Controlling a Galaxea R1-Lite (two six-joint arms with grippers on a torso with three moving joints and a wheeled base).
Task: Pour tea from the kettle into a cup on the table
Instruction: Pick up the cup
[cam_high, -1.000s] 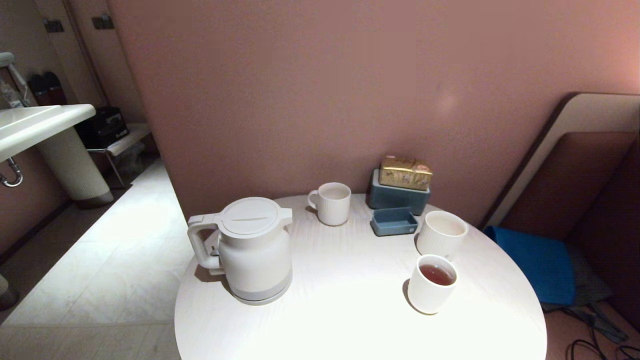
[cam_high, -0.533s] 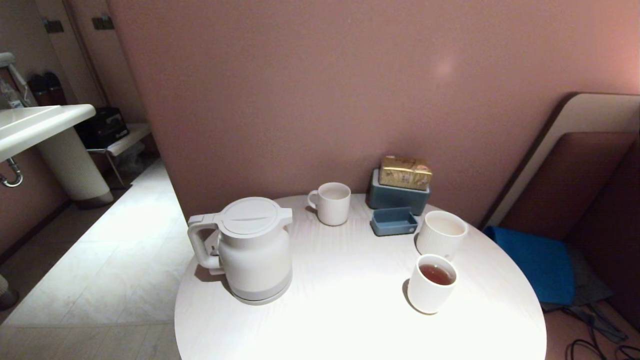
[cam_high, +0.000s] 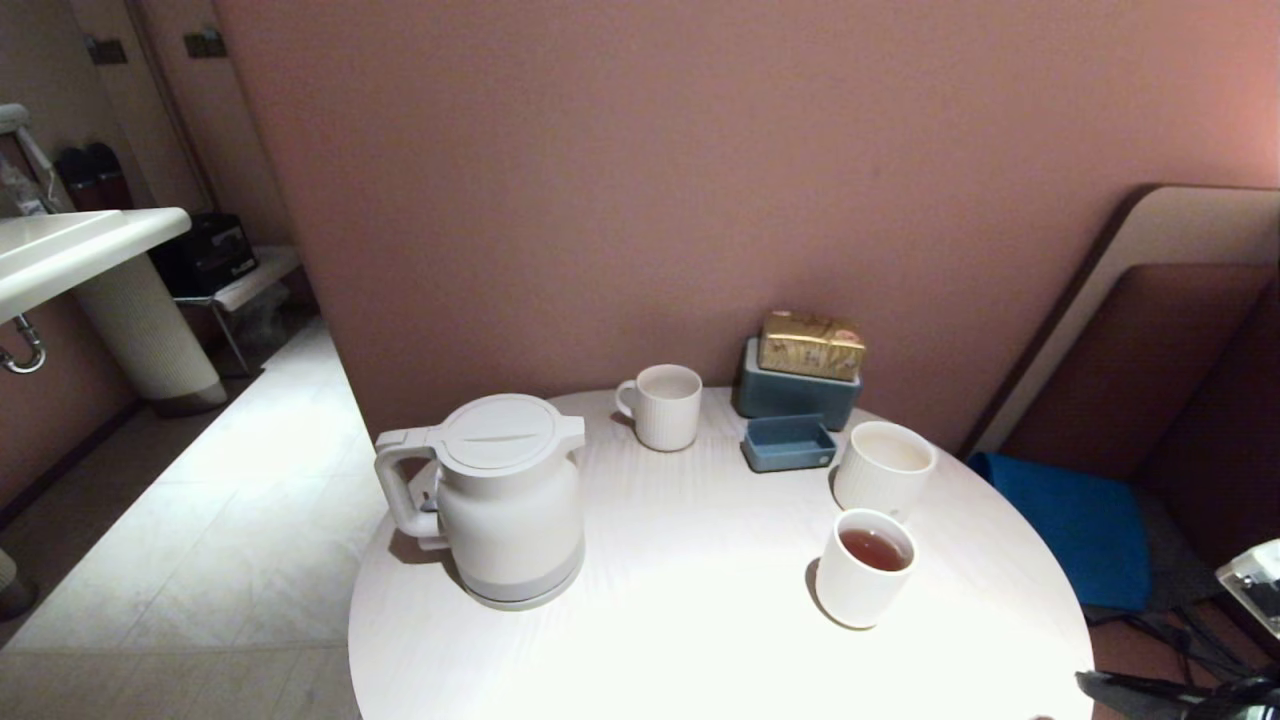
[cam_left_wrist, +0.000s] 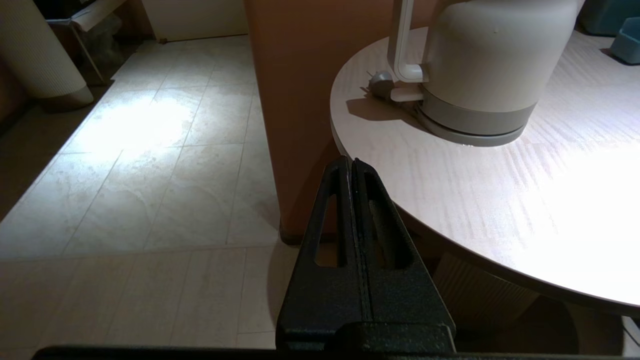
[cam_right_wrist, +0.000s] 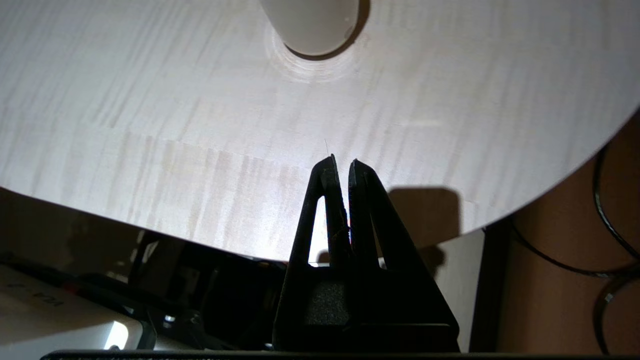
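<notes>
The white kettle (cam_high: 505, 500) stands upright on the left of the round white table (cam_high: 680, 610), handle to the left, lid shut. The small ribbed cup (cam_high: 863, 568) stands at the right front with reddish-brown tea (cam_high: 874, 548) in it. My left gripper (cam_left_wrist: 350, 162) is shut and empty, well above table height beside the table's left edge, with the kettle (cam_left_wrist: 490, 60) ahead of it. Over the table's near right edge my right gripper (cam_right_wrist: 341, 162) is shut on nothing, and the cup's foot (cam_right_wrist: 310, 25) lies ahead. My right arm (cam_high: 1180, 692) shows at the lower right corner.
A wider white ribbed cup (cam_high: 884, 468) stands just behind the small cup. At the back are a white handled mug (cam_high: 665, 405), a small blue tray (cam_high: 788, 443) and a blue box (cam_high: 795, 395) with a gold packet (cam_high: 810, 345). A wall runs behind; cables (cam_right_wrist: 610, 240) lie right.
My right arm has come up into the lower right corner of the head view. The kettle, cups and left arm have not moved.
</notes>
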